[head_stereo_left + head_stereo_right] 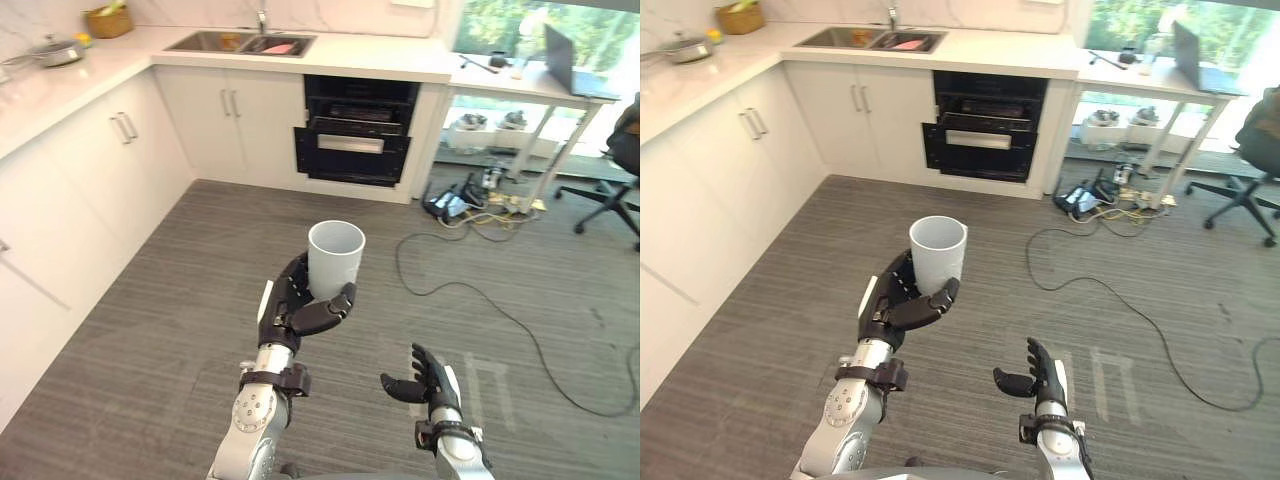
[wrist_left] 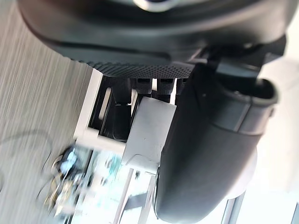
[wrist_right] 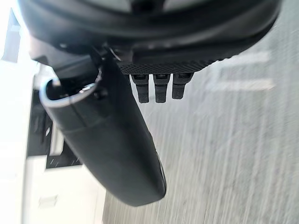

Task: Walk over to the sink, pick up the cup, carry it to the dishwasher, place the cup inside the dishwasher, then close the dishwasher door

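- Left eye view: the dark left hand [image 1: 295,305] is clamped on the plain white, straight-walled plastic cup [image 1: 336,258]. Its fingers wrap the lower wall from behind and its thumb crosses the front.
- The cup stands upright, with its long axis vertical and its open mouth up, so nothing has to be turned before the carry.
- The black built-in dishwasher [image 1: 355,130] lies straight ahead of the cup, a little to the robot's right and well apart from it across the grey wood-grain floor [image 1: 180,300].
- The steel double sink [image 1: 240,42] sits in the white countertop [image 1: 370,55], just left of the dishwasher.
- Right eye view: the layout is the same. The dark right hand [image 1: 1035,378] hangs low, nearer the robot than the cup and right of it. Its fingers are apart and relaxed, and it holds nothing.
- The left hand has the cup and stands closer to the dishwasher, so I judge the placing falls to that arm once the robot has walked forward.
- Left wrist view: a pale grey slab, probably the cup's wall, sits pinched between the curled fingers [image 2: 122,91] and the broad thumb. The dishwasher's dark front shows beyond it.
- Right wrist view: the fingers [image 3: 159,86] and the thumb stand apart over bare floor, with nothing in the grasp.
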You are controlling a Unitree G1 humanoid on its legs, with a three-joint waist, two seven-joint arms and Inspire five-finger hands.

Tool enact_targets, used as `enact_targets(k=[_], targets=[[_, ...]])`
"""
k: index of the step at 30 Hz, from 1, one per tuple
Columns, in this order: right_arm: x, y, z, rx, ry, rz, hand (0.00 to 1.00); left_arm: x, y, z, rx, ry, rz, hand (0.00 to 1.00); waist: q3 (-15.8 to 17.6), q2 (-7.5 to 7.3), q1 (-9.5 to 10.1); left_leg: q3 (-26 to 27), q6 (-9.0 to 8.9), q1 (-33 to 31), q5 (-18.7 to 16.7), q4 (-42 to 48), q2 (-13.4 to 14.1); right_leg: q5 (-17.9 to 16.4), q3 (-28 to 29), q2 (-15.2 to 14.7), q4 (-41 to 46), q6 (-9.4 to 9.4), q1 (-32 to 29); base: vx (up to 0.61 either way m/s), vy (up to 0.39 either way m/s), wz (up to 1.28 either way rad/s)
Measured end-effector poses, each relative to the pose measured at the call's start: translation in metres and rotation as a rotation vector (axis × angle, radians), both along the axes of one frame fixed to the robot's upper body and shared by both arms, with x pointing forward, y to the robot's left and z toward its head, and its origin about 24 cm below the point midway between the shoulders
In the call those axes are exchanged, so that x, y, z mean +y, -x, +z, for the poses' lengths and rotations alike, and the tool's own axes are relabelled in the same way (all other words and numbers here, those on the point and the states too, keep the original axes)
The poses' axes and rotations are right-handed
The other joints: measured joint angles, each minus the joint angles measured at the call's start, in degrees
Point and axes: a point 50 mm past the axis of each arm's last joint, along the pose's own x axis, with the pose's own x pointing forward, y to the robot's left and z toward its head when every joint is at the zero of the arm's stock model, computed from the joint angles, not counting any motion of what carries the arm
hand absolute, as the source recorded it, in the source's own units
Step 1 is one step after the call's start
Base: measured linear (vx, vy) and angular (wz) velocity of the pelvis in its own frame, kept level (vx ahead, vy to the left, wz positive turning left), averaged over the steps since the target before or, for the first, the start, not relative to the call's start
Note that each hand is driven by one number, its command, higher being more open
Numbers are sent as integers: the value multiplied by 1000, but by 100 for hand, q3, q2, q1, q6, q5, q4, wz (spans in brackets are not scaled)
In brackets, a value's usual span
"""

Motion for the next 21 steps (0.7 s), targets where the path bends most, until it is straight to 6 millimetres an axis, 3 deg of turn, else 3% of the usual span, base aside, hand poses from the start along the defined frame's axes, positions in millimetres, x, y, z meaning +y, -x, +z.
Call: enact_targets(k=[4, 8, 9, 11, 12, 14, 16, 19, 20, 21], targets=[[0, -9, 5, -26, 6, 11, 90, 2, 0, 3, -12, 4, 10, 30, 22, 27, 163, 185, 106, -222, -203, 422, -33, -413, -108, -267, 625, 163, -270, 39, 102, 29], [7, -18, 9, -50, -6, 21, 90, 1, 2, 6, -24, 10, 1, 30, 74, -54, 176, 216, 276, -305, -809, 1027, -310, -972, -89, -725, 1368, 445, -401, 143, 193, 7], [7, -19, 9, -52, -3, 26, 90, -3, 3, 6, -27, 15, -17, 30, 67, -38, 168, 205, 363, -240, -1055, 1207, -499, -1179, -83, -1005, 1864, 572, -442, 235, 221, 10], [6, -20, 9, -47, 7, 36, 90, -6, 4, 7, -28, 21, -35, 30, 93, -82, 151, 166, 504, -156, -1160, 1238, -672, -1172, -41, -1266, 2846, 474, -806, 299, 242, 24], [8, -20, 8, -38, 7, 41, 90, -7, 4, 9, -34, 18, -47, 30, 124, -128, 94, 43, 607, 59, -1214, 1151, -821, -947, 277, -1397, 3807, 143, -1143, 381, 211, 57], [13, -17, 6, -26, -9, 48, 90, -7, 5, 9, -38, 3, -64, 30, 171, -192, 4, -165, 676, 340, -1256, 999, -849, -1113, 728, -1196, 4345, 127, -1406, 348, 95, 61], [17, -19, 11, -51, -21, 56, 90, -6, 5, 10, -44, -9, -69, 30, 172, -208, -34, -482, 675, 684, -1256, 589, -821, -1402, 883, -695, 4031, 20, -1980, 376, 10, 61], [17, -24, 18, -91, -18, 60, 90, -6, 5, 10, -45, -11, -72, 30, 227, -81, -105, -718, 624, 1076, -1278, 237, -688, -1336, 908, -211, 3349, 58, -2543, 391, -48, 50], [17, -26, 22, -109, -16, 66, 90, -8, 4, 12, -54, -10, -78, 30, 214, -107, -116, -766, 435, 1198, -1383, 197, -672, -960, 984, -9, 2655, 80, -2697, 472, -81, 76], [19, -25, 23, -112, -11, 85, 90, -9, 4, 10, -51, -16, -88, 30, 167, -202, -156, -807, 219, 1337, -1536, 262, -703, 148, 1179, 51, 2356, -132, -2688, 507, -90, 66]])
